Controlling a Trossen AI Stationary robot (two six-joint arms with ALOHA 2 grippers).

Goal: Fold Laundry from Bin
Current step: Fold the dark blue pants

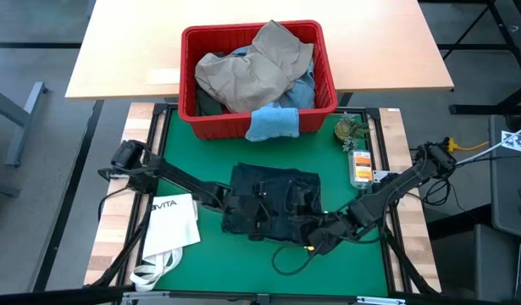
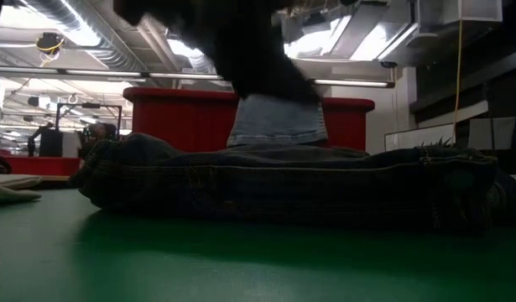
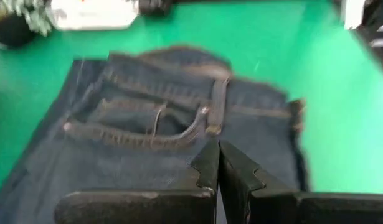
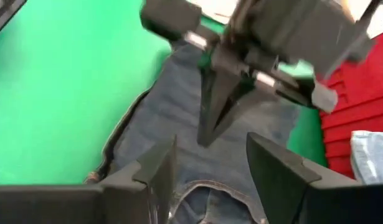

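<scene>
Dark navy jeans (image 1: 273, 202) lie folded into a compact block at the middle of the green mat (image 1: 201, 152), with both arms of the robot stooped over them. The left gripper (image 3: 217, 163), fingers pressed together and empty, hangs above the denim near the waistband and pocket seam. The right gripper (image 4: 210, 163) comes in from the near right corner of the block with its fingers spread wide and nothing between them; whether its tips touch the cloth is hard to judge from these angles.

One garment appears to be nearly finished: the jeans are a squared bundle, though the edges look loose and may want a last press or tuck. Most of the work remains. The red bin (image 1: 190, 93) at the far edge of the mat is heaped with laundry: khaki trousers (image 1: 252, 72) on top, light blue jeans (image 1: 304, 91) beneath, and a small light blue cloth (image 1: 273, 124) draped over the near rim.

A white tote bag (image 1: 171, 222) lies on the mat's left side; an orange-and-white packet (image 1: 360, 166) lies at its right.
</scene>
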